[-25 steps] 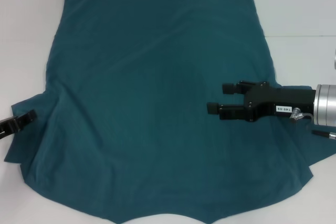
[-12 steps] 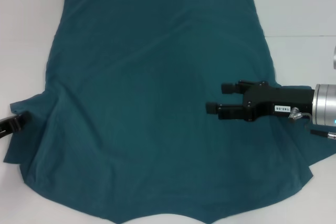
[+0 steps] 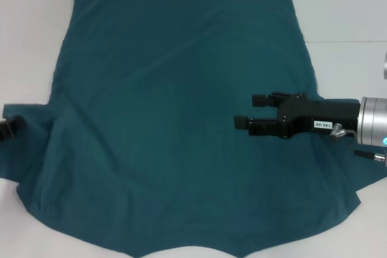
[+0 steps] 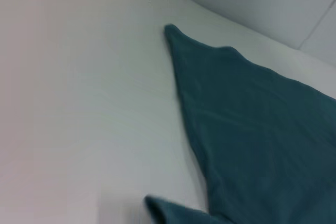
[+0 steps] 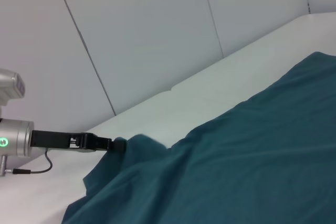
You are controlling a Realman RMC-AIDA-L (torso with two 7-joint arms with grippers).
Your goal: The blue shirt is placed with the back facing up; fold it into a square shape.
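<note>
The blue shirt [image 3: 175, 107] lies spread flat on the white table [image 3: 30, 40], hem at the far side and sleeves toward me. My left gripper [image 3: 11, 128] is at the shirt's left sleeve by the head view's left edge. In the right wrist view the left gripper [image 5: 116, 144] is shut on the sleeve tip, which rises to a small peak on the shirt [image 5: 252, 171]. My right gripper [image 3: 251, 110] hovers over the shirt's right half, open, fingers pointing left, nothing between them. The left wrist view shows only the shirt [image 4: 252, 124], the table and the wall.
White table [image 4: 79, 103] surrounds the shirt on the left, right and far sides. A panelled white wall [image 5: 147, 40] stands behind the table's edge. The right sleeve [image 3: 369, 173] spreads under my right arm.
My left gripper has drawn back to the left and slightly up, pulling the left sleeve outward so it spreads wider. My right gripper has crept a little to the left.
</note>
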